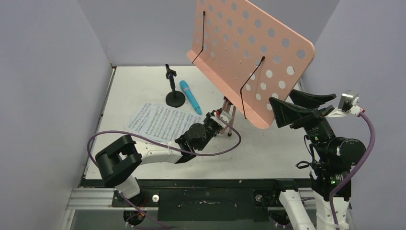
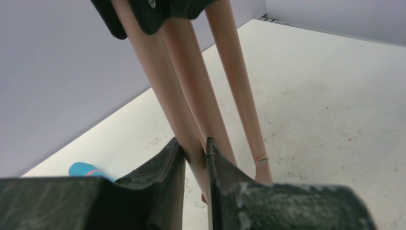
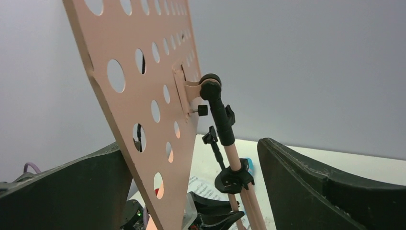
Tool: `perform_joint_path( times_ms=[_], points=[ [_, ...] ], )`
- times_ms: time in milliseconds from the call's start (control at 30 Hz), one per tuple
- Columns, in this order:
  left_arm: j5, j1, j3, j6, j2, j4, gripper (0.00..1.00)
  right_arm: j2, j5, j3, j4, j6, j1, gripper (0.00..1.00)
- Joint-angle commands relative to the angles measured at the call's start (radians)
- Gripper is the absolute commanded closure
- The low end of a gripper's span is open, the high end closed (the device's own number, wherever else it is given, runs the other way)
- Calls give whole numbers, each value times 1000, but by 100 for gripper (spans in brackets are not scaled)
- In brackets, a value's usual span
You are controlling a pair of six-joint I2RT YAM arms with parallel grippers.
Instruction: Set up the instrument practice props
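1. The music stand [image 1: 249, 43] is located upright at mid-tabletop [image 1: 268, 148], its perforated panel tilted and overhanging toward the right arm.
2. The left gripper [image 1: 221, 117] is found clamped on one leg [image 2: 191, 105] high up, well above the foot. The three legs are seen bunched close together, so the footing is judged narrow.
3. The right gripper [image 1: 282, 97] is found with jaws wide apart. The panel's lower right edge lies between them, and no contact is evident.
4. The step in hand is judged to be steadying the stand so that it stands free.
5. The high clamp should be held firm until the stand is seen to bear its own weight. Whether every foot rests on the tabletop cannot be told.
6. The right gripper should be drawn straight back off the panel edge, with no sideways brush. The top-heavy panel is judged easily tipped.
7. The sheet music [image 1: 160, 122], microphone [image 1: 190, 97] and mic stand [image 1: 174, 98] lie left of the legs. The left arm's exit should be kept clear of them, the sheet being closest.
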Motion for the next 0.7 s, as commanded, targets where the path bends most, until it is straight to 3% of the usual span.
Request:
perform_joint_path(
  times_ms=[0,400,667],
  points=[
    [-18,-1,-27,78,10,-20,100,-2,46,-27,19,-11,1,0],
    [-1,-1,-41,63,15,-17,100,-19,-7,50,27,-37,1,10],
    [10,0,-53,46,18,-15,100,-100,162,116,-53,-109,0,10]
  ],
)
